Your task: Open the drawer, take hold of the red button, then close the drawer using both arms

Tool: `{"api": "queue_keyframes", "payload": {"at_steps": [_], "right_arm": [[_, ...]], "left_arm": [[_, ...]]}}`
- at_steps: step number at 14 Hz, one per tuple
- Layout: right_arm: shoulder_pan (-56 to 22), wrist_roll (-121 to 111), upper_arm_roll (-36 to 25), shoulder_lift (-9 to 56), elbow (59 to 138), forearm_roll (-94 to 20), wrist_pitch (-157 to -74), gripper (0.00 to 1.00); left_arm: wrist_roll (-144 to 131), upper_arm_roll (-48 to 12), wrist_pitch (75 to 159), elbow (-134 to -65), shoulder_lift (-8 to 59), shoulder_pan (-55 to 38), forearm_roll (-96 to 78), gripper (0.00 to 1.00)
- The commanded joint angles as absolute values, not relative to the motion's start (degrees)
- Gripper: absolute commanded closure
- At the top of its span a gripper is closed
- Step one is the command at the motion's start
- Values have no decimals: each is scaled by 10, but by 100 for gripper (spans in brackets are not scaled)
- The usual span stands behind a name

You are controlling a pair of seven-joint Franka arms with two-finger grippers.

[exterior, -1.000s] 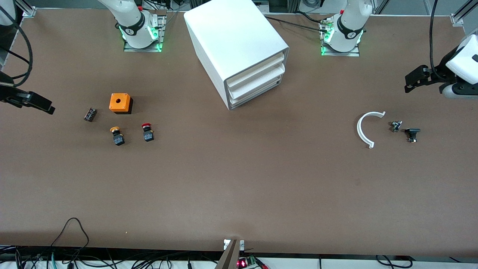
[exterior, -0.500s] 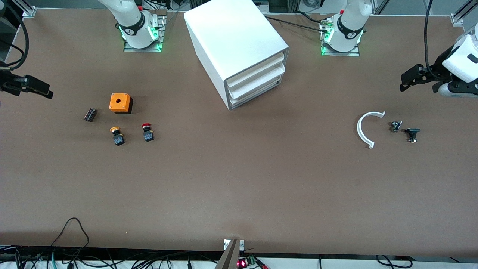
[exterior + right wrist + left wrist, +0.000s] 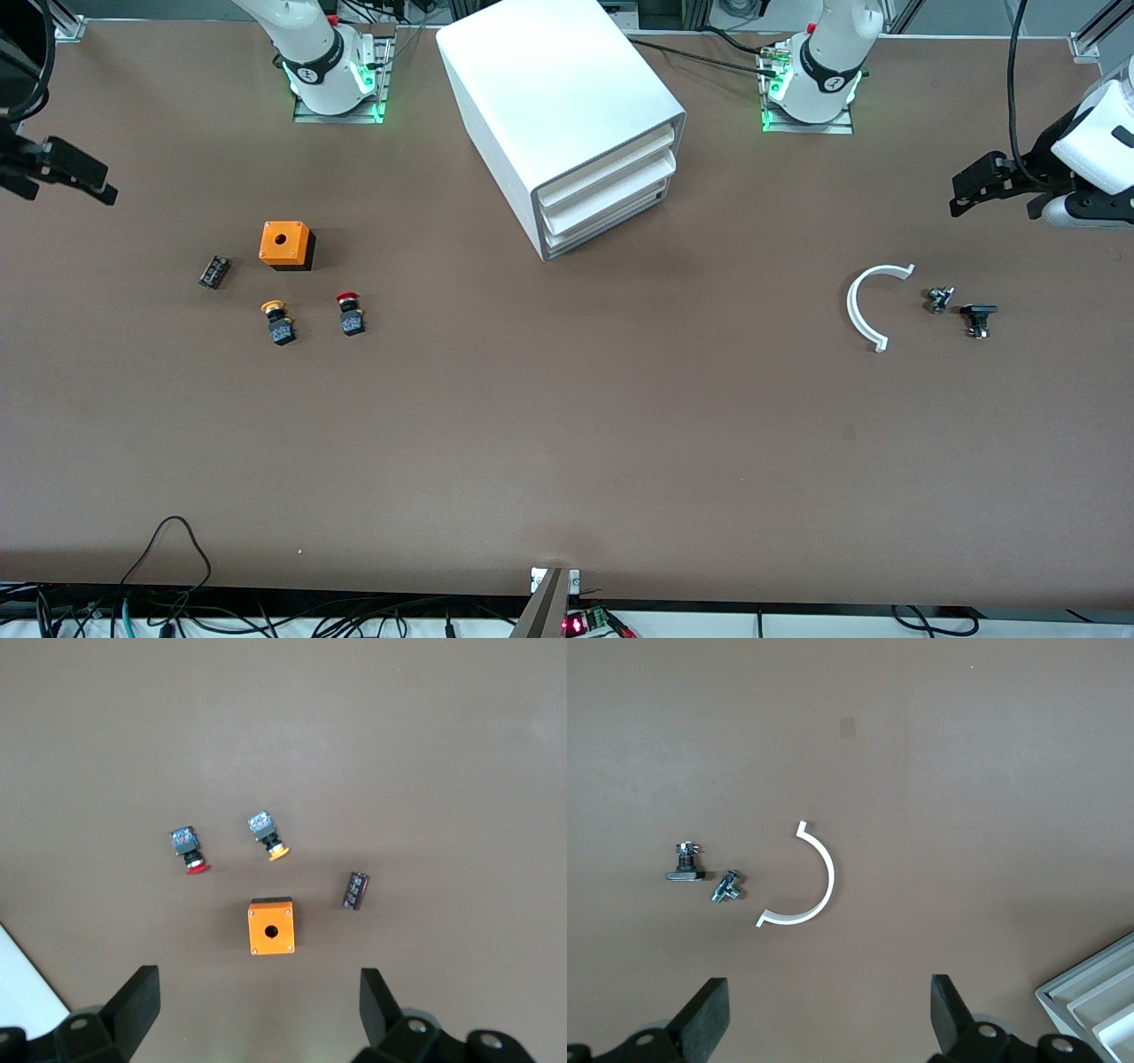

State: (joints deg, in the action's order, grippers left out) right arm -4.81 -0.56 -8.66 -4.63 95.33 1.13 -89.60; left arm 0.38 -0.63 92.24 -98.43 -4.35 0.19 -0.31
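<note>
The white box cabinet (image 3: 558, 97) stands near the robots' bases, and its three stacked drawers (image 3: 611, 190) are all shut. The red-capped button (image 3: 350, 315) lies on the table toward the right arm's end, beside a yellow-capped button (image 3: 278, 323); it also shows in the right wrist view (image 3: 188, 850). My right gripper (image 3: 93, 182) is open and empty in the air at the right arm's end of the table, and shows in its wrist view (image 3: 257, 1014). My left gripper (image 3: 966, 190) is open and empty over the left arm's end, and shows in its wrist view (image 3: 830, 1023).
An orange box with a hole (image 3: 285, 244) and a small black part (image 3: 213, 271) lie near the buttons. A white arc piece (image 3: 868, 306) and two small metal fittings (image 3: 939, 299) (image 3: 977, 319) lie toward the left arm's end. Cables hang along the table's near edge.
My right gripper has moved toward the bases' side of the table. My left gripper has shifted slightly. Nothing on the table has moved.
</note>
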Motion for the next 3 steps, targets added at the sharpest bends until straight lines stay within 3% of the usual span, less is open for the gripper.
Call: {"api": "queue_keyframes", "payload": {"at_steps": [1,3], "right_arm": [[-49,-4,-84,-74,980,17,-896,0],[-49,-4,-82,-72,981,18,-897,0]], "left_arm": [[16,-9,917,-976,-47,6,-15,0],[16,-9,917,-976,-47,6,-15,0]]}}
